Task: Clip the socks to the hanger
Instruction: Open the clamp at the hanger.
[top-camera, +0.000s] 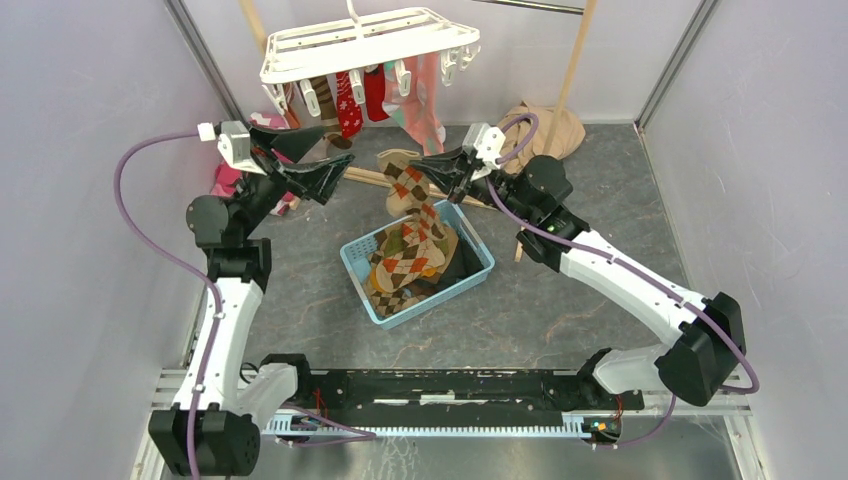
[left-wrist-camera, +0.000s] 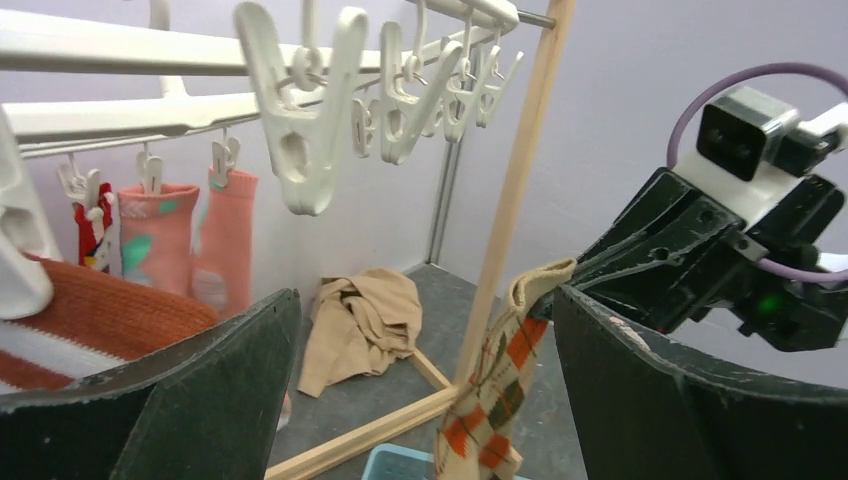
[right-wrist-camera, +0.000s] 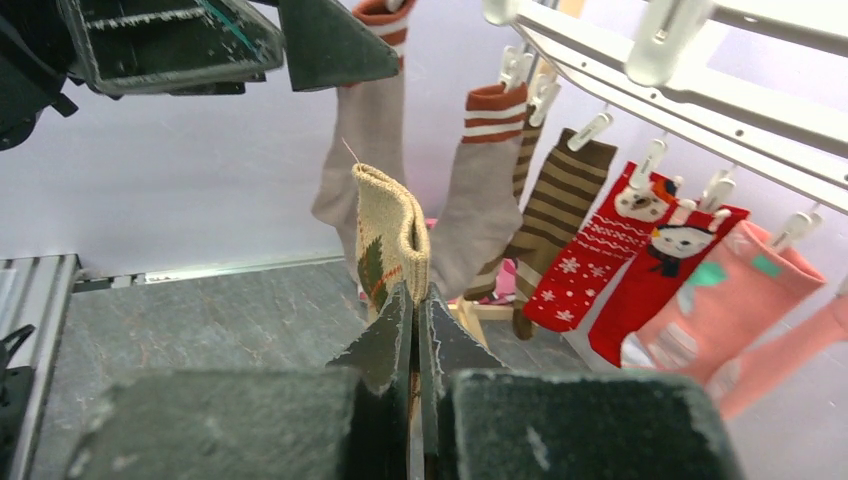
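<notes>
Argyle sock (top-camera: 418, 212) raised toward the hanger (top-camera: 372, 40); one tool gripping, one free.

Left: left tool (top-camera: 330, 153), spread to its widest with nothing between its fingers, held up beside the hanger's left end, probably placed to work a clip. Centre: hanger at the back above the surface, its clips (left-wrist-camera: 300, 150) carrying striped, red and pink socks (right-wrist-camera: 640, 250) in a row, with several right-end clips free. Below it the argyle sock is pinched at the cuff by the right tool (right-wrist-camera: 415, 300), jaws pressed fully together on the fabric. It hangs over the blue basket (top-camera: 362, 290), cuff uppermost, apparently so a free clip can take it. Right: beige cloth (top-camera: 545, 125), heaped by the wooden pole (top-camera: 572, 60), apart from the work.
</notes>
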